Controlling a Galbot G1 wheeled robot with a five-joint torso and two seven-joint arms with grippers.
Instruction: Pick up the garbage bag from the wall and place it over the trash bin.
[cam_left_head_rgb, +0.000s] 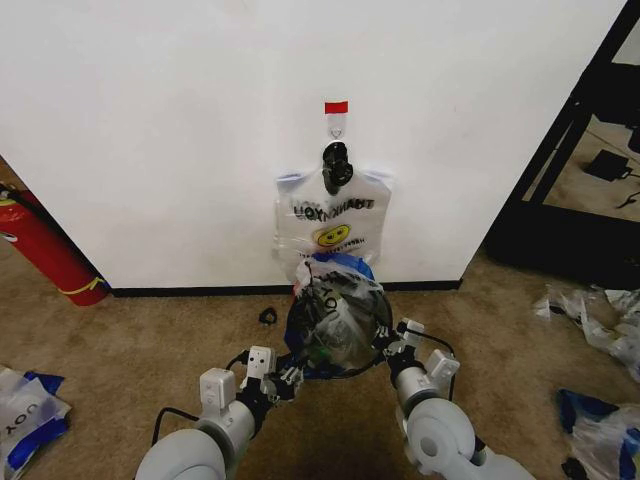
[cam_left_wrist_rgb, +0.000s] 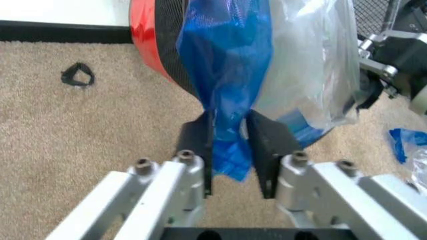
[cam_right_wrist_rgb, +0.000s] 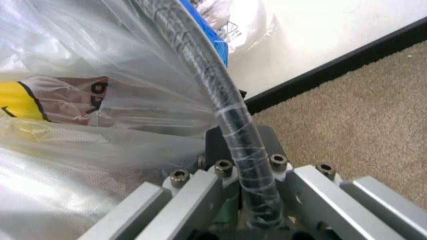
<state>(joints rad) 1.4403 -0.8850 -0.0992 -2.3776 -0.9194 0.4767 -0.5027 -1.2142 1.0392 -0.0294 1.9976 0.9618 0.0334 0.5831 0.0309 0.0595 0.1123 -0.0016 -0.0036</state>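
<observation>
Beige carpet (cam_left_head_rgb: 130, 340) runs up to a white wall (cam_left_head_rgb: 150, 120) with a black baseboard. Low in the head view, both arms reach forward to a small black mesh trash bin (cam_left_head_rgb: 300, 345) standing just before the wall.

The left gripper (cam_left_wrist_rgb: 230, 150) is pinched on a blue edge of the garbage bag (cam_left_wrist_rgb: 227, 60), holding it against the bin's outer side, near its rim. The right gripper (cam_right_wrist_rgb: 241, 145) sits at the opposite side, its fingers straddling the plastic-covered rim; how tightly it holds I cannot tell. The clear bag already lies over the bin's mouth.

To finish well, I judge each side should be drawn down evenly past the rim, gently, since thin film tears on wire.

Above the bin, a bundle of smiley bags (cam_left_head_rgb: 335, 215) hangs from a hook under red tape (cam_left_head_rgb: 336, 107). A red fire extinguisher (cam_left_head_rgb: 45, 250) stands at far left.
</observation>
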